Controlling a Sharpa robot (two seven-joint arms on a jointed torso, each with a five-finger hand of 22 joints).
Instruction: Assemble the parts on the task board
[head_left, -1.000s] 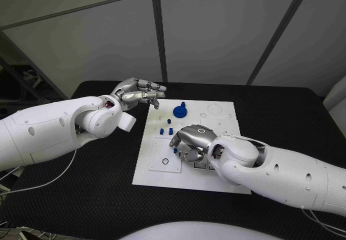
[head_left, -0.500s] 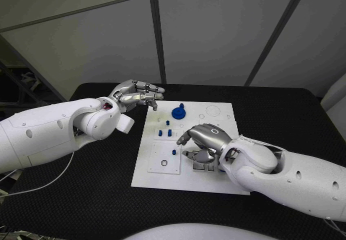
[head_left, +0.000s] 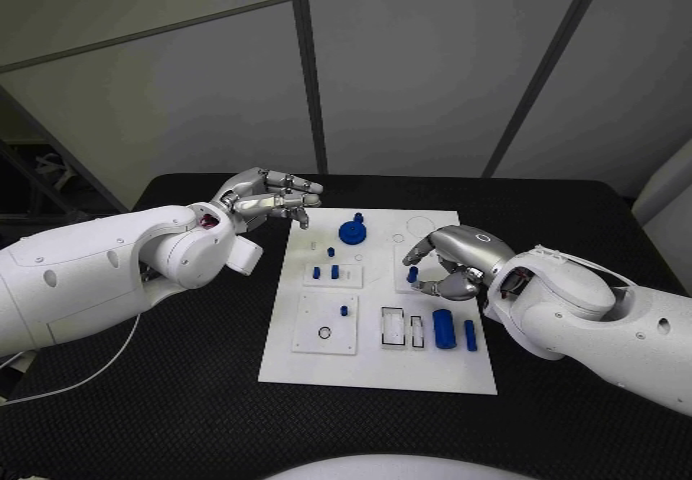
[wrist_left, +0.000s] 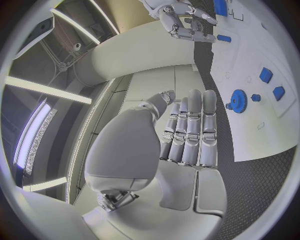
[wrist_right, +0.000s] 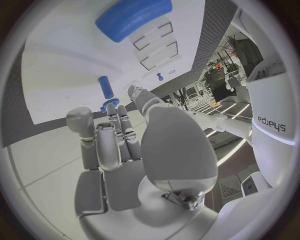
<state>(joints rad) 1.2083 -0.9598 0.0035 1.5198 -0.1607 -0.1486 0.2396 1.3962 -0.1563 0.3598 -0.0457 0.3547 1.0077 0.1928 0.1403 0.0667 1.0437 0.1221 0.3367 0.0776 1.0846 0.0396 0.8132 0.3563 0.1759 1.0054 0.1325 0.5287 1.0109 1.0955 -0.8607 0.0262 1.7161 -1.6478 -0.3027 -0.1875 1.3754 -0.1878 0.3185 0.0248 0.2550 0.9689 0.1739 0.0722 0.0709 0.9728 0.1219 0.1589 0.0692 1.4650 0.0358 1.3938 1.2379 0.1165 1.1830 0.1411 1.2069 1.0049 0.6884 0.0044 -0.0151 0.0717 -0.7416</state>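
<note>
The right hand (head_left: 450, 262) hovers over the white task board (head_left: 378, 370), fingers curled inward, holding nothing; two blue cylinders (head_left: 444, 327) lie just beside it; the left hand (head_left: 267, 197), fingers loosely bent and empty, hangs off the board's far corner, near a blue gear (head_left: 352, 233).

text: "edjeys"-like dark lettering, bent by the lens, exact spelling unsure | stands on: white panel (wrist_right: 270, 125) at the right wrist view's rim | task board, parts — no readable marks
</note>
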